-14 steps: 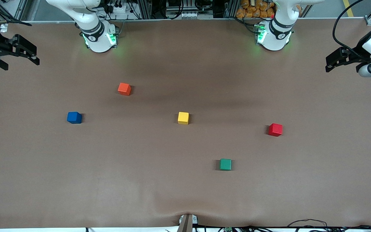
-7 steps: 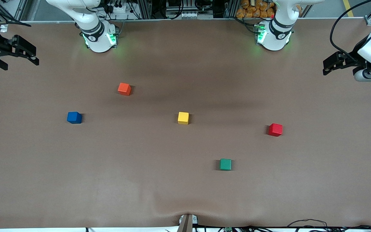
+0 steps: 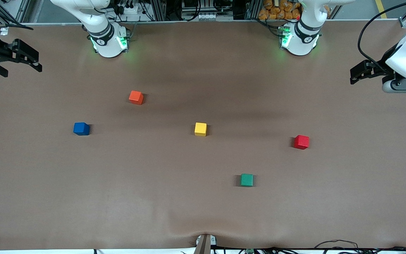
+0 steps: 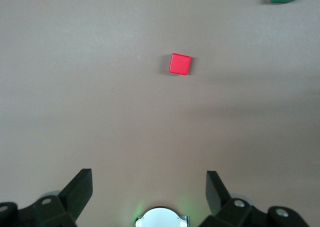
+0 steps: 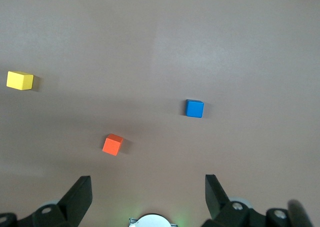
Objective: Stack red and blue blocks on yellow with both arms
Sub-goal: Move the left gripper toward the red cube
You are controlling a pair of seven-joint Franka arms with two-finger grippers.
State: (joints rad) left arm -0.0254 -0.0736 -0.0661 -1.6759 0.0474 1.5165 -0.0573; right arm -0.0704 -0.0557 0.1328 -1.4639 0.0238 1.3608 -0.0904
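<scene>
Both grippers held wide open, empty, high over table ends: left gripper nr red cube, right gripper nr blue cube; yellow cube between.

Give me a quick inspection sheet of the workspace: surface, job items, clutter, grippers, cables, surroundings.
Surface: brown table mat, rippled at the edge nearest the front camera.
Job items: blue block, yellow block and red block lie apart, nothing stacked.
Clutter: orange-red cube; green cube.
Grippers: left gripper open, empty, over the left arm's end of the table; right gripper open, empty, over the right arm's end.
Cables: black cable looping to the left arm's wrist.
Surroundings: metal framing and wiring beside the arm bases.
</scene>
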